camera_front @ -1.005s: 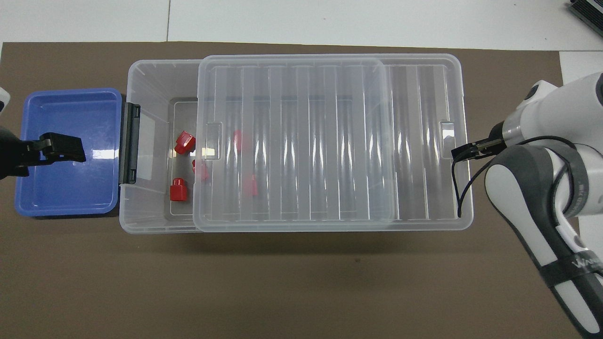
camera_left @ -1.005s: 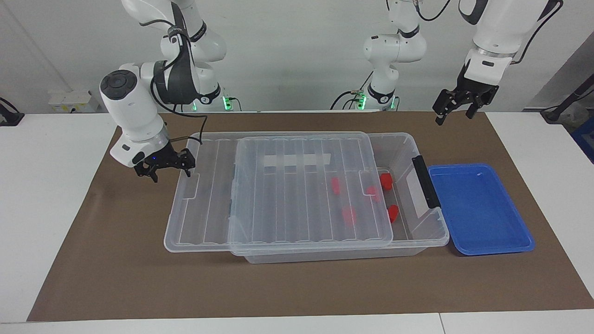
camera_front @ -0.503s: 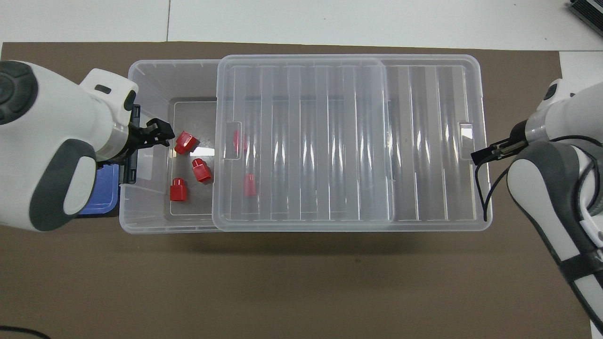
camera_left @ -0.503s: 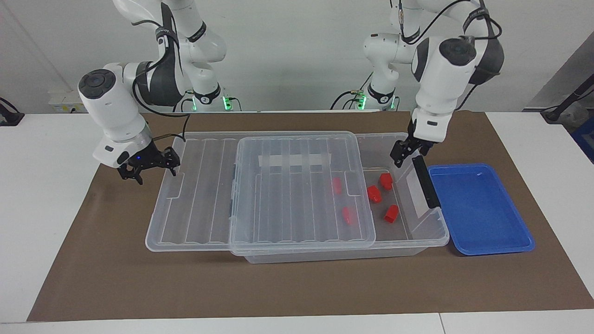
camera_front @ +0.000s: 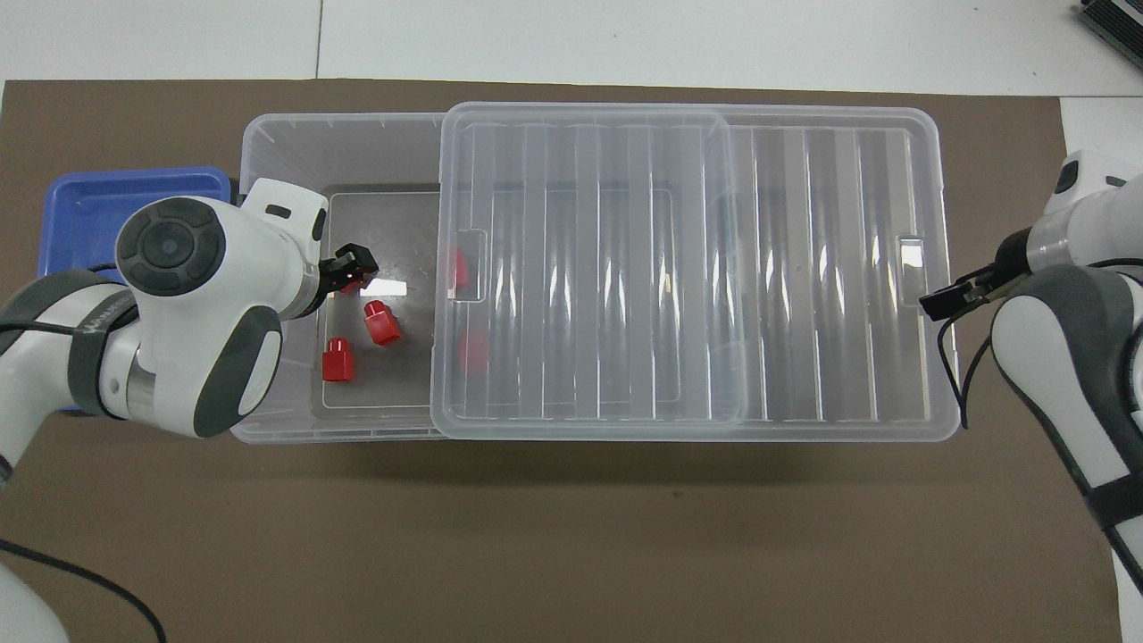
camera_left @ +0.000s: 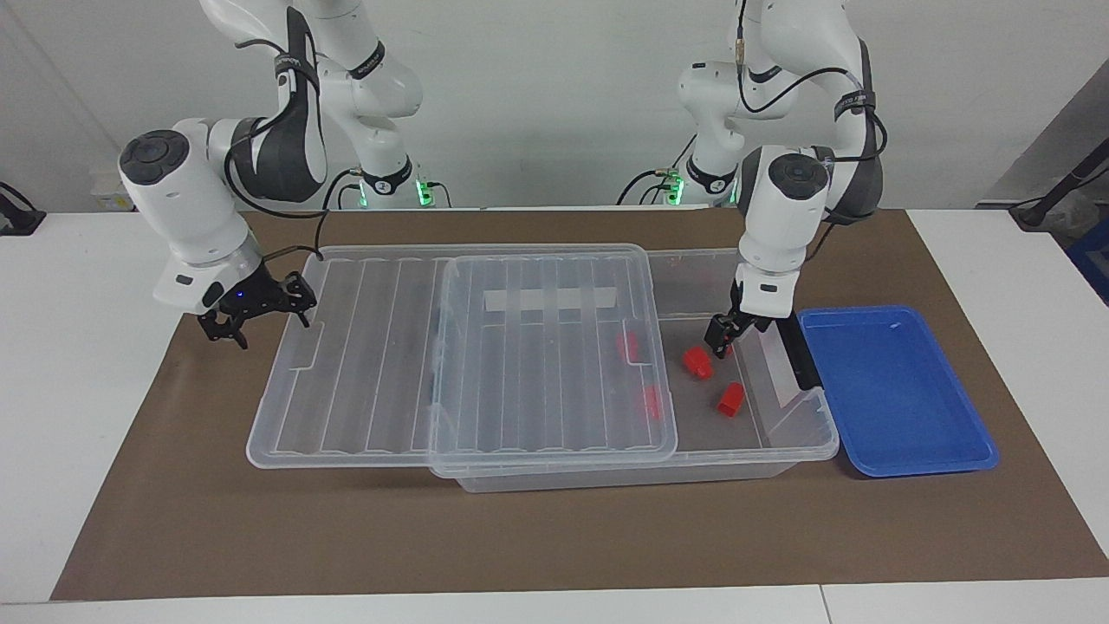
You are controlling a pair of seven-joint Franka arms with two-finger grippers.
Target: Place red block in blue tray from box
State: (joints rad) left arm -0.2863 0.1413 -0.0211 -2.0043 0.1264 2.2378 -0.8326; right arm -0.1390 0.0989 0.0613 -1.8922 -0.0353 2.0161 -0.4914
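Observation:
The clear box [camera_left: 762,446] [camera_front: 286,147] lies along the mat, its lid [camera_left: 520,347] [camera_front: 625,268] slid toward the right arm's end, so the end by the black handle [camera_left: 795,351] is uncovered. My left gripper [camera_left: 718,338] [camera_front: 355,265] is down inside that end, at a red block [camera_left: 726,351] [camera_front: 346,285] that it mostly covers. Two more red blocks [camera_left: 697,362] [camera_front: 382,323] lie bare on the floor beside it. Two others [camera_left: 630,347] [camera_front: 459,268] show through the lid. The blue tray [camera_left: 892,390] [camera_front: 89,201] is empty beside the handle end. My right gripper [camera_left: 260,312] [camera_front: 933,305] is open at the lid's end.
A brown mat [camera_left: 554,537] covers the table under everything. The lid overhangs the box toward the right arm's end. The left arm's wrist covers the handle and part of the tray in the overhead view.
My right gripper has pulled the lid further toward its end, baring more blocks. My left gripper came from over the tray and went down into the box to a red block.

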